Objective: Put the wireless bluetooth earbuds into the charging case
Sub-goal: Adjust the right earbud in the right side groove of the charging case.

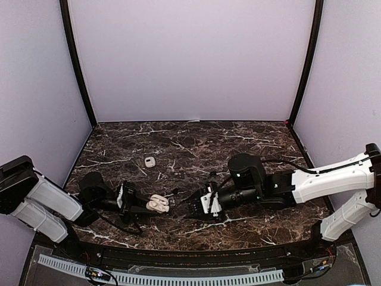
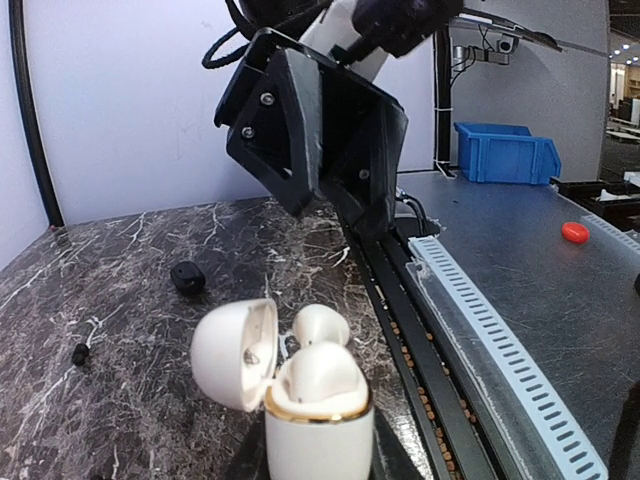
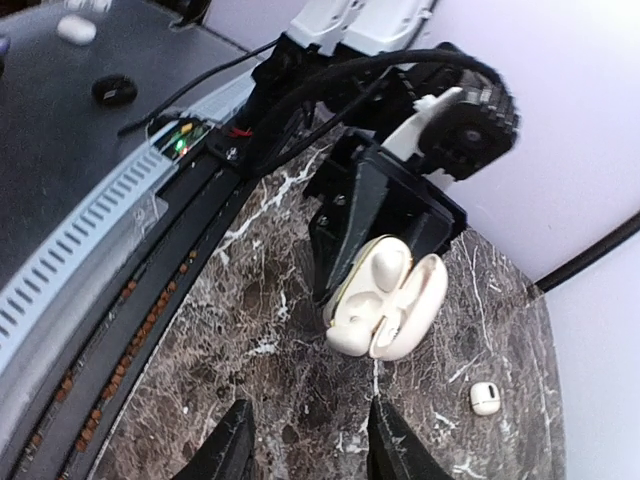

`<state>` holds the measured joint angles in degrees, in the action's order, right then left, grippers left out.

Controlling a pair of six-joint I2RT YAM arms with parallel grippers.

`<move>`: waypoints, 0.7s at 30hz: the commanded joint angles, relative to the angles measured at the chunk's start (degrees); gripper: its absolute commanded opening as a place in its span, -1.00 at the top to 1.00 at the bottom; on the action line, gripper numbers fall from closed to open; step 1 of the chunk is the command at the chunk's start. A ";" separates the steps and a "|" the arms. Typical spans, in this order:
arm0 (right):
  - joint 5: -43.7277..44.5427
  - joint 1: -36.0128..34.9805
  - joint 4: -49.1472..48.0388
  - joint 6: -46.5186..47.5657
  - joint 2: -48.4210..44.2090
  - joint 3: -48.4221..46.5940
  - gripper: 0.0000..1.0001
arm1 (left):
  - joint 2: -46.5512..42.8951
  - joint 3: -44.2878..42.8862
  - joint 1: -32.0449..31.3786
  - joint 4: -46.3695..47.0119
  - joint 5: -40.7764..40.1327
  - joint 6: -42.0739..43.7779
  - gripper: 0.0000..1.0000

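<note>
A white charging case [image 2: 318, 440] with a gold rim is upright in my left gripper [image 1: 140, 204], which is shut on its lower body. The lid [image 2: 232, 352] hangs open to the left. Two white earbuds sit in the case, one in front [image 2: 318, 375] and one behind [image 2: 322, 325]. The right wrist view shows the same case [image 3: 350, 325] with its lid [image 3: 421, 306] swung open and an earbud [image 3: 388, 266] in the top. My right gripper [image 3: 310, 440] stands open a short way in front of the case, with nothing between its fingers.
A small white pebble-like object [image 1: 150, 161] lies farther back on the marble table [image 1: 238, 143], also seen in the right wrist view [image 3: 484, 398]. Two small black pieces [image 2: 187, 278] [image 2: 79, 352] rest on the marble. A black rail [image 2: 400, 330] lines the table's near edge.
</note>
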<state>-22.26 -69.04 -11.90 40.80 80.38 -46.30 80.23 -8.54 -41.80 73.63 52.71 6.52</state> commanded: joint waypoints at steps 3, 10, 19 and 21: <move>7.49 -4.53 0.21 24.10 3.67 -1.57 0.30 | 1.08 -1.90 -0.22 0.66 4.08 -1.59 0.84; 8.39 -4.98 -4.57 25.94 5.69 -1.84 0.40 | 2.64 -2.57 -0.21 0.65 4.61 -1.94 0.84; 9.84 -5.09 -8.67 27.83 7.59 -1.56 0.70 | 3.25 -2.83 -0.21 0.63 5.14 -2.12 0.84; 9.92 -5.06 -9.47 28.38 7.92 -1.25 0.63 | 3.35 -2.89 -0.21 0.64 5.30 -2.21 0.84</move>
<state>-13.28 -73.80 -18.24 67.57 86.94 -46.92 83.37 -10.22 -41.80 73.58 56.53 5.06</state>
